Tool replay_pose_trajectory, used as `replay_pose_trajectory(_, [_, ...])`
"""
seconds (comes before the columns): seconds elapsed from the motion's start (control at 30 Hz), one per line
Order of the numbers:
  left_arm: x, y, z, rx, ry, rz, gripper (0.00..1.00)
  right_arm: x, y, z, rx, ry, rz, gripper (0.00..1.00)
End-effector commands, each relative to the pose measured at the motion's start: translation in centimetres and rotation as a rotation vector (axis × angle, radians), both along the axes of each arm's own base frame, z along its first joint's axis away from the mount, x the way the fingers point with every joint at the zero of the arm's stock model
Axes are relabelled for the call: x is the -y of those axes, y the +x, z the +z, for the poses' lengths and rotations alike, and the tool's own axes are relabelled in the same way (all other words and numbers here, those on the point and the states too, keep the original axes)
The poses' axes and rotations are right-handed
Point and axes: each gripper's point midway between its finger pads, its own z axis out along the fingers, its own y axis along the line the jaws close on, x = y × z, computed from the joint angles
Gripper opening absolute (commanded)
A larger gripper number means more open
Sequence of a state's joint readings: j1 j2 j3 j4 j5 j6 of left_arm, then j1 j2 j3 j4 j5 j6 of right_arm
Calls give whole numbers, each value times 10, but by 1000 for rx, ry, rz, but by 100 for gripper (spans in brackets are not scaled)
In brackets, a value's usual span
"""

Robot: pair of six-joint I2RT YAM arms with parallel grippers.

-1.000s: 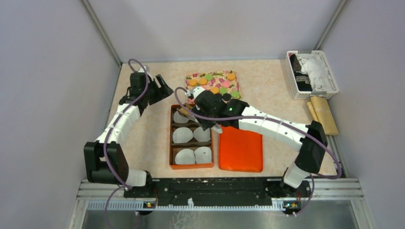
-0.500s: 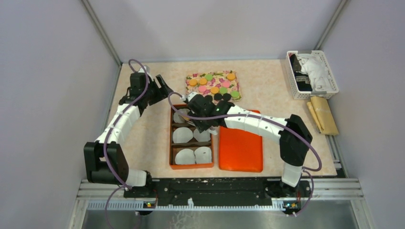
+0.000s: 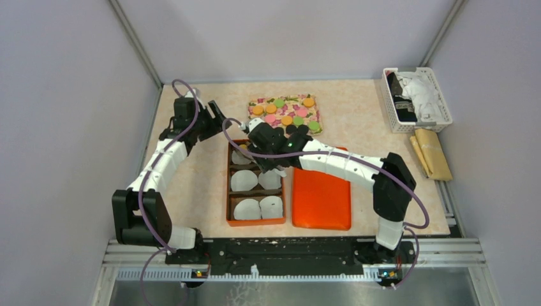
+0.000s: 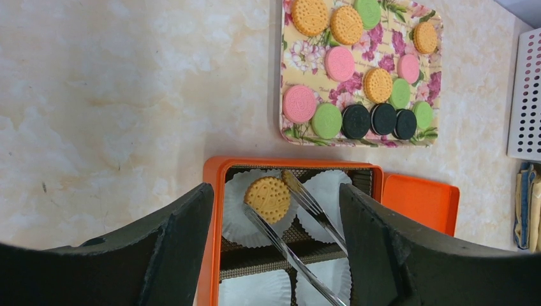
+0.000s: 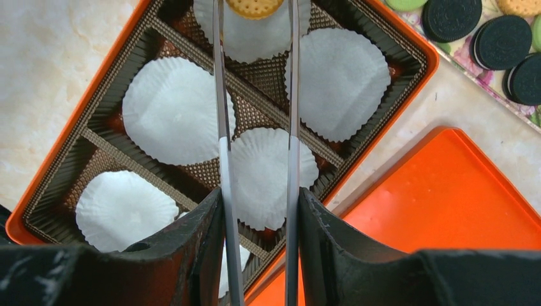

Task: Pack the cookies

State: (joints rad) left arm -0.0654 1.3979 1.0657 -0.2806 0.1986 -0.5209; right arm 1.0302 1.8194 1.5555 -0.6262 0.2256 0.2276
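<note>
Several orange, pink, green and black cookies [image 3: 284, 113] [image 4: 357, 76] lie on the floral board [image 3: 312, 106]. My right gripper [image 3: 263, 159] [image 5: 258, 197] is shut on a pair of metal tongs [image 5: 222, 127] [image 4: 300, 255]. Between the tong tips sits one orange cookie [image 4: 268, 199] [image 5: 254, 6], over the far-left paper cup [image 4: 236, 223] of the orange box [image 3: 228, 191] [image 5: 38, 172]. Whether that cookie rests in the cup I cannot tell. My left gripper [image 3: 217, 118] [image 4: 274, 191] hangs open and empty above the box's far-left corner.
The box's other paper cups [image 5: 169, 108] hold nothing. Its orange lid [image 3: 321, 201] [image 5: 446, 204] lies flat to the right of it. A white basket [image 3: 418, 99] and a tan bundle [image 3: 432, 153] are at the far right.
My right arm has swung left and carried the tongs with the orange cookie over the box's far-left cup. The left arm has barely moved.
</note>
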Motion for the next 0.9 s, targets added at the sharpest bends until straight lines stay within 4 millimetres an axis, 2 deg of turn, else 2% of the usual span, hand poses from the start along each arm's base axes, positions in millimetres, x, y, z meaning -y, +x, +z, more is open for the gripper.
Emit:
replay_pose_trajectory(0.0, [2,-1,10,45,-2,-24,78,-22,12,27,61,86,7,40])
replay_pose_trajectory(0.1, [2,-1,9,44,-2,-23,78,-24,14,27,59,90,2,46])
replay_pose_trajectory(0.3, [1,-1,9,46,4,-22,78,-26,16,33,70,95,-3,46])
replay_pose_trajectory(0.4, [1,-1,12,52,4,-20,78,-21,18,46,96,103,-19,45])
replay_pose_trajectory(0.57, [-1,-1,20,75,7,-12,78,-3,22,85,181,131,-62,45])
replay_pose_trajectory(0.63, [-1,-2,21,77,5,-12,79,8,26,95,218,119,-95,44])
replay_pose_trajectory(0.7, [0,-2,21,76,4,-12,79,19,31,99,251,91,-131,44])
replay_pose_trajectory(0.87, [0,-1,22,76,1,-13,79,46,48,95,282,40,-217,42])
